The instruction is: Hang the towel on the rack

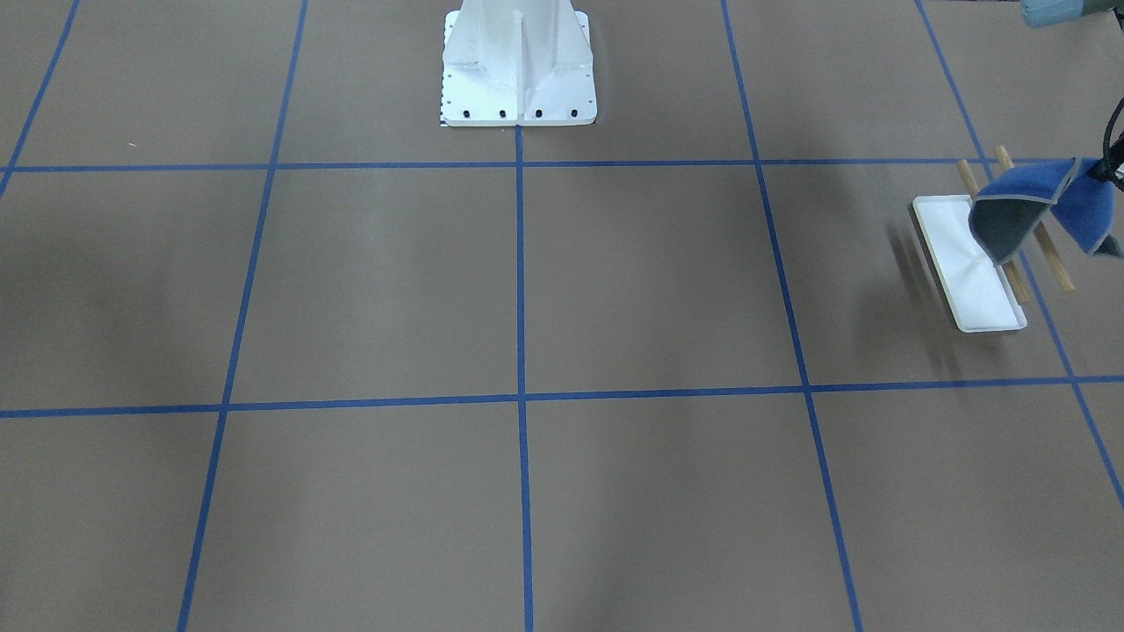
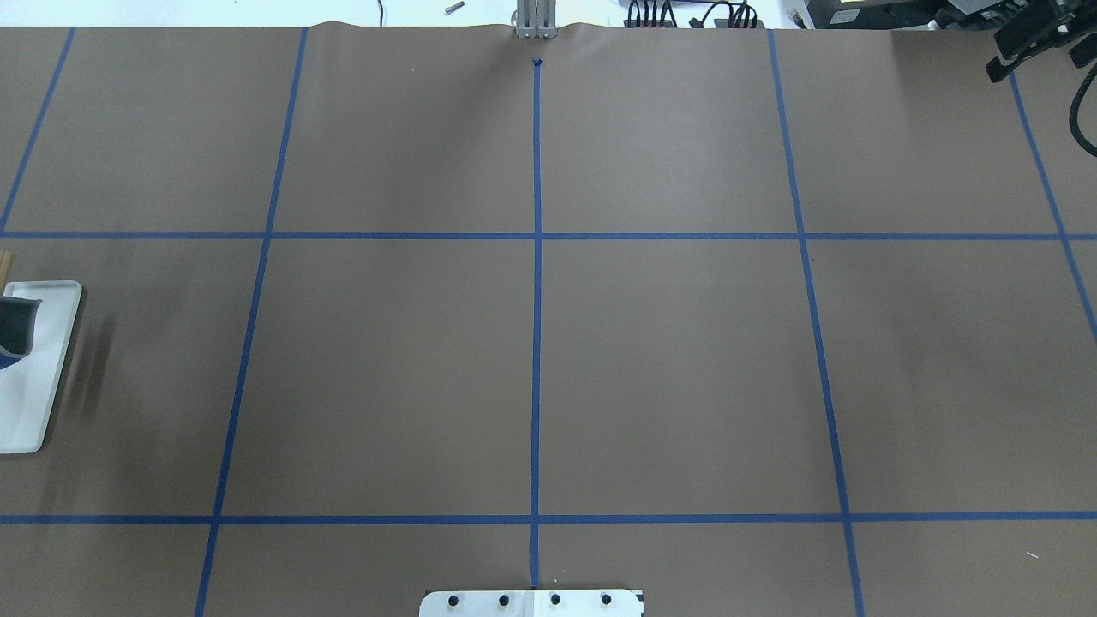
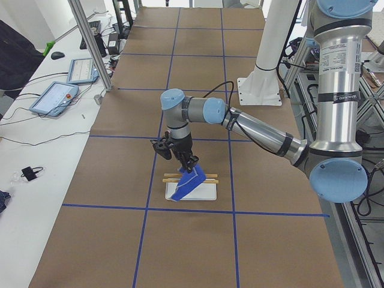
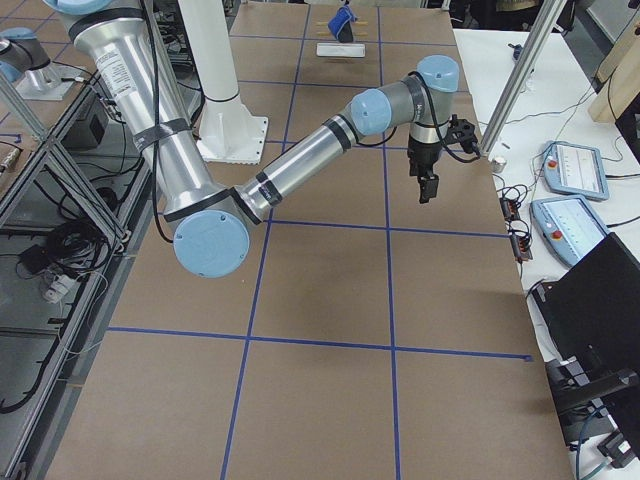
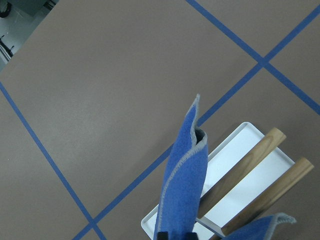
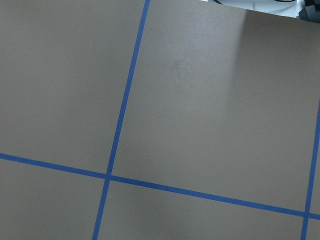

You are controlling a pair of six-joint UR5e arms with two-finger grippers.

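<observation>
Front view: the left gripper [image 1: 1099,170] pinches the blue towel [image 1: 1019,211] over the rods [image 1: 1049,254] of the rack [image 1: 970,281]. Left side view: that arm reaches out low, wrist bent down. Right side view: the right arm extends, the right gripper [image 4: 428,186] pointing down. Its jaws are spread wide.

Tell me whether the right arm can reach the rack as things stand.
Probably not: the right gripper hangs far along the table from the rack, and the left gripper holds the towel over its rods.
</observation>
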